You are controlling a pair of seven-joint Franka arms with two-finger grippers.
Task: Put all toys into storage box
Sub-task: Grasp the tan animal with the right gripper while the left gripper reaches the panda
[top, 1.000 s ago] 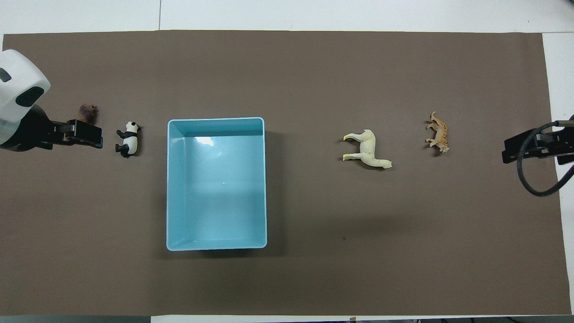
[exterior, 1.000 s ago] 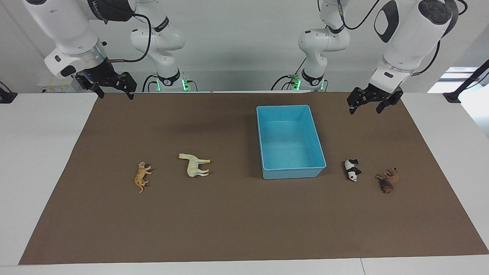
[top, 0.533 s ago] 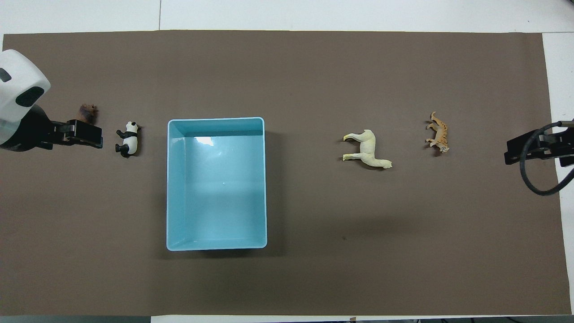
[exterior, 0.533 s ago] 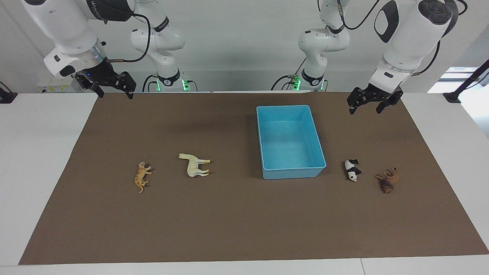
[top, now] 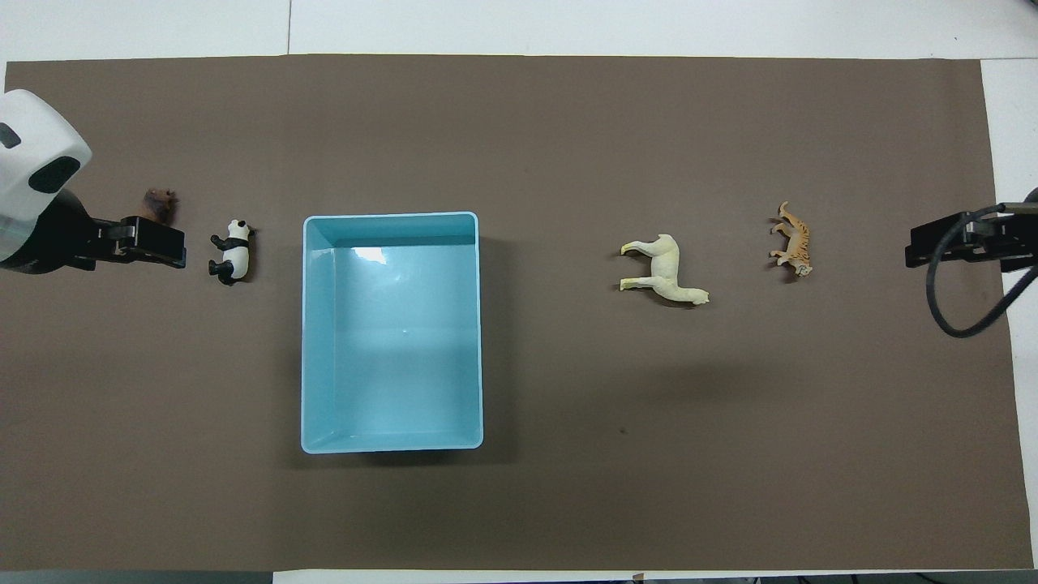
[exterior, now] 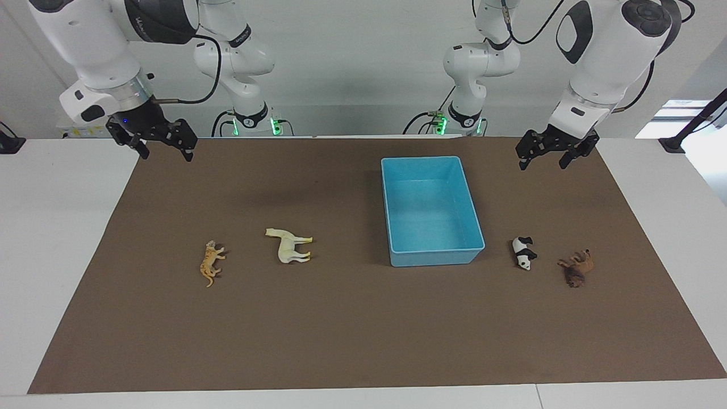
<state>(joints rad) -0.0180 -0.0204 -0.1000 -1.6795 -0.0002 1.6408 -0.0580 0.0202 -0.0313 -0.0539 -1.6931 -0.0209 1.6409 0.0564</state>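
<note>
The light blue storage box [exterior: 434,257] [top: 309,341] stands empty on the brown mat. Toward the right arm's end lie the orange tiger [exterior: 211,262] [top: 793,239] and the cream horse [exterior: 289,245] [top: 665,269]. Toward the left arm's end lie the panda [exterior: 524,253] [top: 231,251] and the brown lion [exterior: 576,267] [top: 158,203]. My left gripper [exterior: 542,163] [top: 150,243] hangs open in the air and covers part of the lion in the overhead view. Over the mat's edge at the right arm's end, my right gripper [exterior: 164,153] [top: 941,245] is raised and open. Neither holds anything.
The brown mat [exterior: 363,329] covers most of the white table [exterior: 57,238]. All four toys lie on their sides in a row, level with the end of the box that is farther from the robots.
The right gripper has come down a little and shifted forward over the mat's edge. The left arm and all the toys have stayed put.
</note>
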